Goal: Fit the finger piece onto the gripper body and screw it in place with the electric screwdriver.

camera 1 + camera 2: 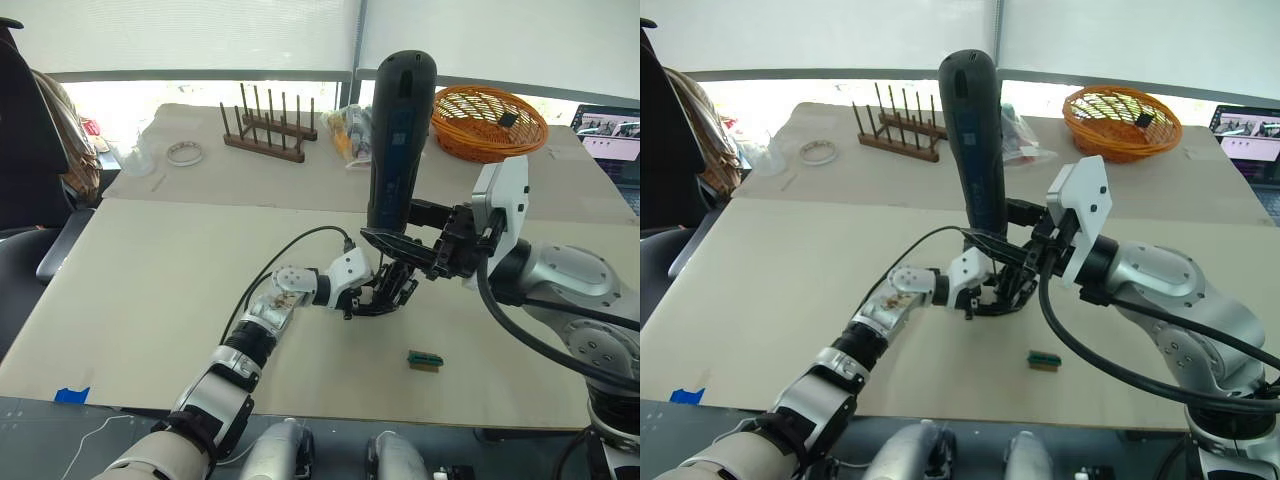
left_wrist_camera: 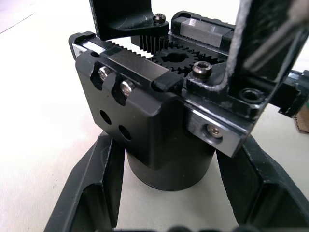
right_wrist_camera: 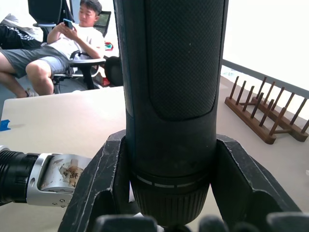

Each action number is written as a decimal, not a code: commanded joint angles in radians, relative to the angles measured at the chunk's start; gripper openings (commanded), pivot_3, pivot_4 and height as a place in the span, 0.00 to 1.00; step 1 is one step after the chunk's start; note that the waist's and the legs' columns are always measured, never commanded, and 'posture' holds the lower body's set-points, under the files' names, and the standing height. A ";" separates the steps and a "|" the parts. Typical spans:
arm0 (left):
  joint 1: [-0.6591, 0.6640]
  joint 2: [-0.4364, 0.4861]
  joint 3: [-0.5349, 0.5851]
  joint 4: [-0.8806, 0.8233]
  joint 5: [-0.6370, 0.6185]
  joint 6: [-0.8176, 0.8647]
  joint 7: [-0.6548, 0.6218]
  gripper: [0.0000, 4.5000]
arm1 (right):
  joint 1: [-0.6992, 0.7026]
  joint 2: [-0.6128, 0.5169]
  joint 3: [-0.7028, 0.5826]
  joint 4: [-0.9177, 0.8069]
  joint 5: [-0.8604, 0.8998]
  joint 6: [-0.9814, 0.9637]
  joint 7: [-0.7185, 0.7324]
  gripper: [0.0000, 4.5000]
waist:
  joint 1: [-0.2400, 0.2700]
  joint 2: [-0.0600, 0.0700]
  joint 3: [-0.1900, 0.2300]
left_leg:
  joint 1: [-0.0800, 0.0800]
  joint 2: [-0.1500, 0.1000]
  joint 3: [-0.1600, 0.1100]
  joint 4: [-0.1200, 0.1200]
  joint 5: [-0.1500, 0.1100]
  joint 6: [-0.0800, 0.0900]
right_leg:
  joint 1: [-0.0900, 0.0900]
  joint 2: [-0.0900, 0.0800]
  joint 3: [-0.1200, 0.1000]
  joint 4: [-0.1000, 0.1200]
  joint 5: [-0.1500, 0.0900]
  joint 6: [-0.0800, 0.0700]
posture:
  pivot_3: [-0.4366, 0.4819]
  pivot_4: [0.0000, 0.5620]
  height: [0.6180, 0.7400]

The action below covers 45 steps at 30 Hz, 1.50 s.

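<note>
Left fingers [image 2: 96, 193] clamp the gripper body [image 2: 159, 121]; the right gripper [image 3: 166, 203] grips the upright screwdriver [image 1: 400, 140]. Finger piece [image 2: 128, 19] appears seated; screwing likely remains unfinished.

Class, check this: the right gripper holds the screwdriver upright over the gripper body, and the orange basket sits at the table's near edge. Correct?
Not quite. The basket sits at the table's far side, as the left eye view shows. The right gripper does hold the screwdriver upright over the gripper body.
</note>
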 commanded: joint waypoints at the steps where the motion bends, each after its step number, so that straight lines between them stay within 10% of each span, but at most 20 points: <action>1: -0.019 -0.002 0.008 -0.011 -0.002 -0.007 -0.009 0.50 | -0.002 0.003 -0.059 -0.031 0.005 -0.010 0.002 0.43 | 0.000 0.000 0.000 | 0.000 0.000 0.000 0.000 0.000 0.000 | 0.000 0.000 0.000 0.000 0.000 0.000 | 0.48 0.27 1.00; 45: -0.024 -0.008 0.008 -0.020 -0.003 -0.008 -0.008 0.50 | 0.021 0.039 -0.046 -0.035 -0.075 -0.021 0.037 0.43 | -0.001 0.000 0.000 | 0.000 0.000 0.000 0.000 0.000 0.000 | 0.000 0.000 0.000 0.000 0.000 0.000 | 0.48 0.27 1.00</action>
